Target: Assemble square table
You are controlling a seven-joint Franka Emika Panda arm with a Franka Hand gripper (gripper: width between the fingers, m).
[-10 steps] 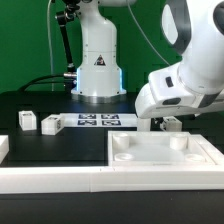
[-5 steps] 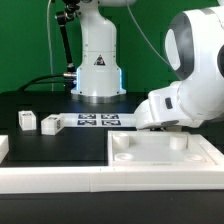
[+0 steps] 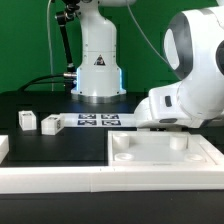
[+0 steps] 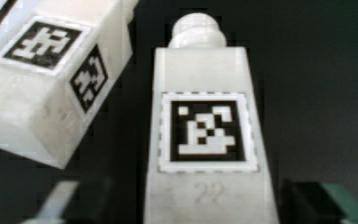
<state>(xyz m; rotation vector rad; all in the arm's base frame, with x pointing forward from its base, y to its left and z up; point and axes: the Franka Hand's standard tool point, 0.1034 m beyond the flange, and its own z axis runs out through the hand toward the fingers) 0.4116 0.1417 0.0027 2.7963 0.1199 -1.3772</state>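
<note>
In the wrist view a white leg [image 4: 202,120] with a black-and-white tag lies lengthwise between my gripper's [image 4: 194,205] two fingers. Dark gaps show on both sides of it, so the jaws stand open around it and do not touch it. A second tagged leg [image 4: 60,70] lies close beside it. In the exterior view my gripper [image 3: 168,127] is down low just behind the square tabletop [image 3: 160,158], and the hand hides the leg between the fingers. Two more legs [image 3: 25,120] [image 3: 50,123] lie at the exterior view's left.
The marker board [image 3: 95,120] lies flat in front of the arm's base [image 3: 97,75]. A long white border rail [image 3: 60,180] runs along the front, with a white piece [image 3: 3,148] of it at the exterior view's left edge.
The arm came down between the earliest frame and half a second ago. Since then it has barely moved.
</note>
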